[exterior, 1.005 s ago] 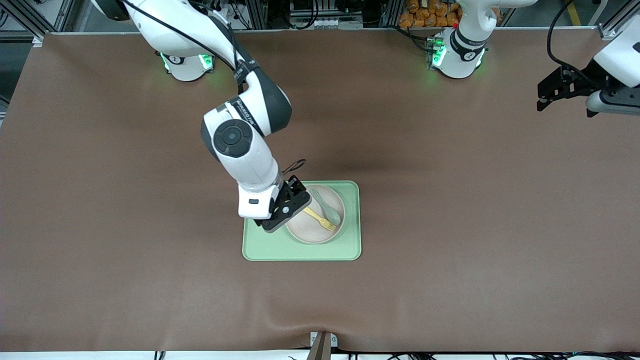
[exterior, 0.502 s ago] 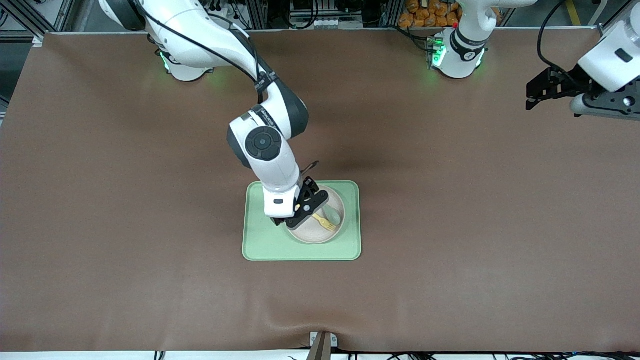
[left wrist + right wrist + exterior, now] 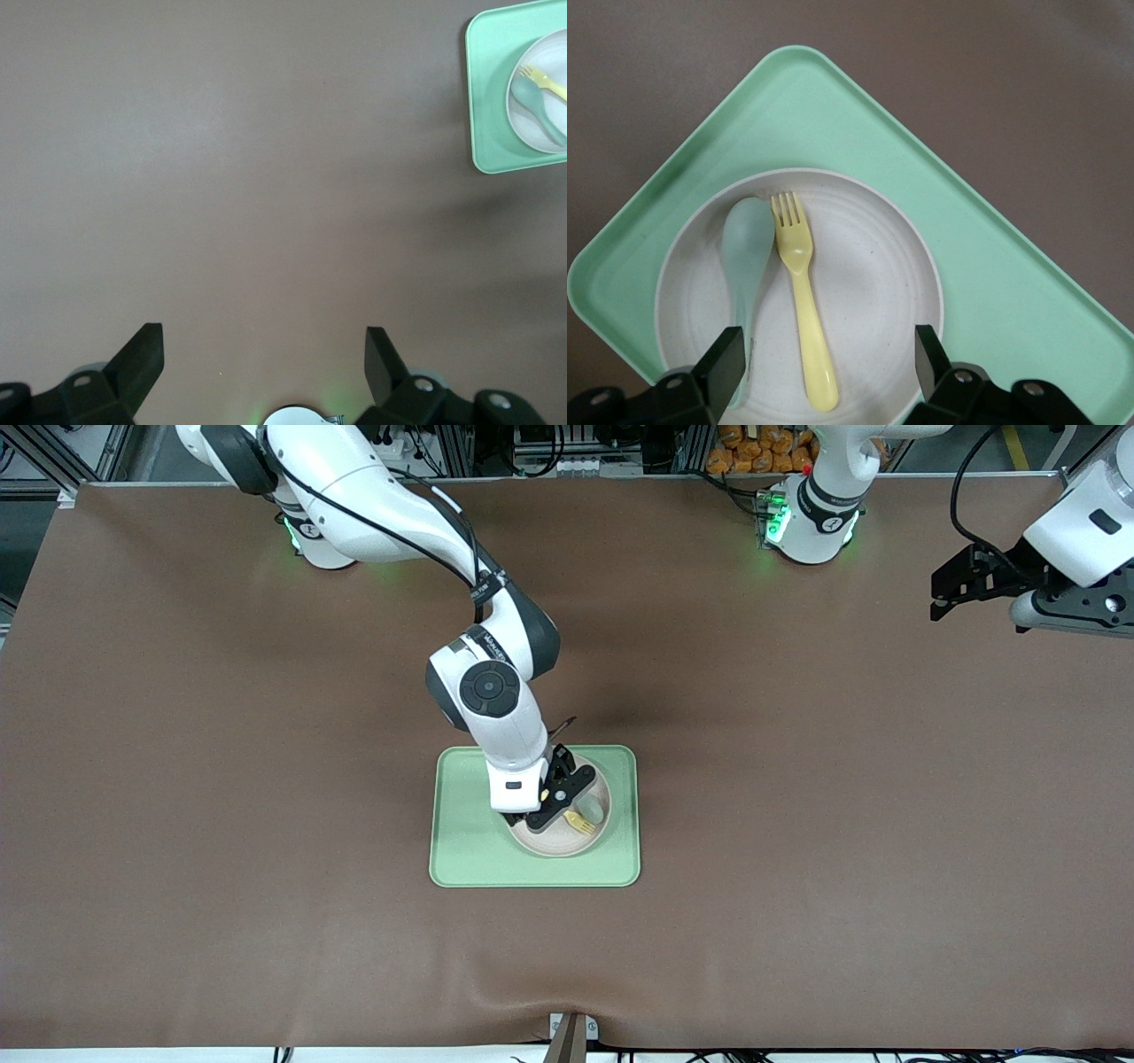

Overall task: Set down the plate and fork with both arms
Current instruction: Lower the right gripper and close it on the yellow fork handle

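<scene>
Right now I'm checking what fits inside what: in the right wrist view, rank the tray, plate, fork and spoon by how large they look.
1. Light-green tray, largest.
2. Cream plate, sitting inside the tray.
3. Yellow fork, lying on the plate.
4. Grey-green spoon, beside the fork; its handle end is hidden by the right gripper, so ranks 3 and 4 are unsure.

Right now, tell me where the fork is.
The fork lies in the plate on the green tray at mid-table, right beside the spoon. The right gripper is over it, jaws open.

Spoon [image 3: 744, 257] lies just beside fork [image 3: 803, 297] on plate [image 3: 873, 292]; fork's opposite flank bare.
</scene>
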Robot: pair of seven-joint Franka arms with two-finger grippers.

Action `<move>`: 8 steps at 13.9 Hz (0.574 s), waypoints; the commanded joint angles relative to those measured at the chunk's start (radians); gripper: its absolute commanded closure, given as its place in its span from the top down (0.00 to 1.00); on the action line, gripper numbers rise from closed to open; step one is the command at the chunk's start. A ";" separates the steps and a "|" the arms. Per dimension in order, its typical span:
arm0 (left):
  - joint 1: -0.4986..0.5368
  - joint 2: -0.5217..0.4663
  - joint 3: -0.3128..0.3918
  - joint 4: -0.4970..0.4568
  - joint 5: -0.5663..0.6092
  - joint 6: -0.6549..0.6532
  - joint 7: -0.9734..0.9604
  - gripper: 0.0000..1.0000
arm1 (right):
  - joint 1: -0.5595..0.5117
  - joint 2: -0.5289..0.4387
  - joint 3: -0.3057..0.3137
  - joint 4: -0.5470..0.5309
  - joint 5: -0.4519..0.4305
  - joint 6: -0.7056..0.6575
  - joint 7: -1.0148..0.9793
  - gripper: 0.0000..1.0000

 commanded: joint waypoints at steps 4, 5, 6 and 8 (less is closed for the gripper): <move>0.011 -0.009 0.003 0.000 -0.010 0.004 -0.051 1.00 | 0.012 0.040 -0.013 0.027 -0.022 0.004 -0.007 0.94; 0.025 -0.011 0.002 -0.003 -0.010 0.003 -0.051 1.00 | 0.012 0.044 -0.013 0.027 -0.022 0.007 -0.007 0.91; 0.035 -0.009 0.002 -0.006 -0.010 0.001 -0.053 1.00 | 0.010 0.053 -0.013 0.027 -0.022 0.019 -0.007 0.85; 0.037 -0.009 0.002 -0.006 -0.010 -0.002 -0.056 1.00 | 0.012 0.075 -0.013 0.027 -0.022 0.050 -0.007 0.77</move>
